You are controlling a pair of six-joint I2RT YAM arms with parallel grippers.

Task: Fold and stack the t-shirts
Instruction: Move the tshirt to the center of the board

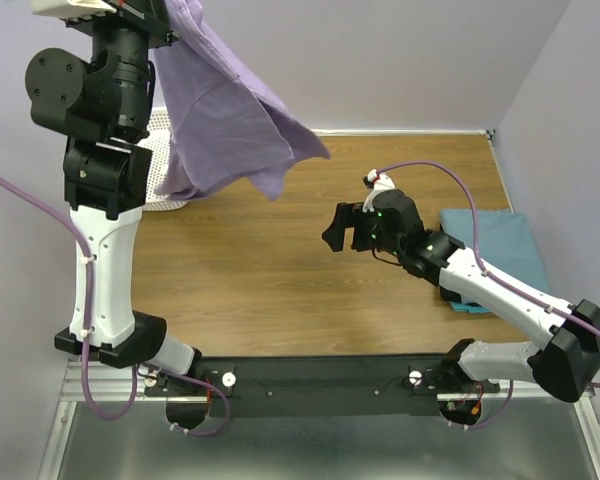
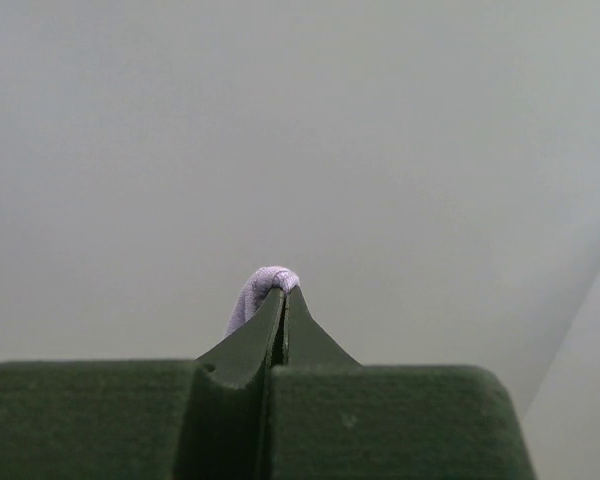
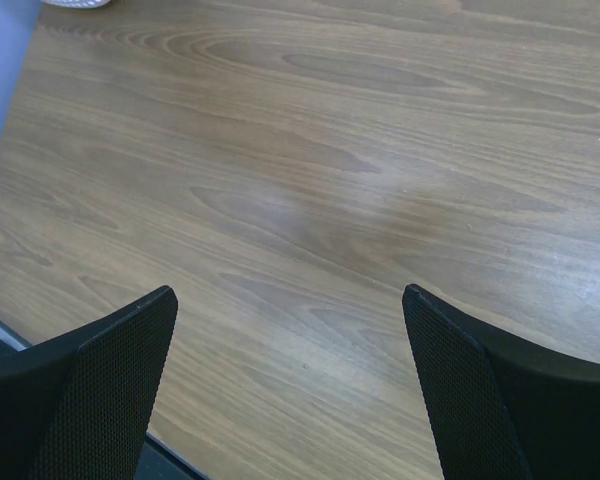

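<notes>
The left gripper (image 2: 283, 292) has its fingers pressed together on a small bunch of the purple shirt (image 1: 230, 120). The shirt hangs from that pinch high in the air, and its lower edge drops down at the basket (image 1: 158, 170); whether it touches there I cannot tell. The cloth is loose and crumpled, not spread flat, so I judge its fold as not yet begun. The right gripper (image 3: 288, 295) has its fingers spread wide with nothing between them. It hovers above bare wood of the table (image 1: 280, 280), well to the right of the basket. Farther right of the basket again, the teal shirt (image 1: 495, 245) lies as a flat folded rectangle, partly under the right arm; that one looks done. Left to do: lay the purple shirt out, fold it, and set it on the teal one
</notes>
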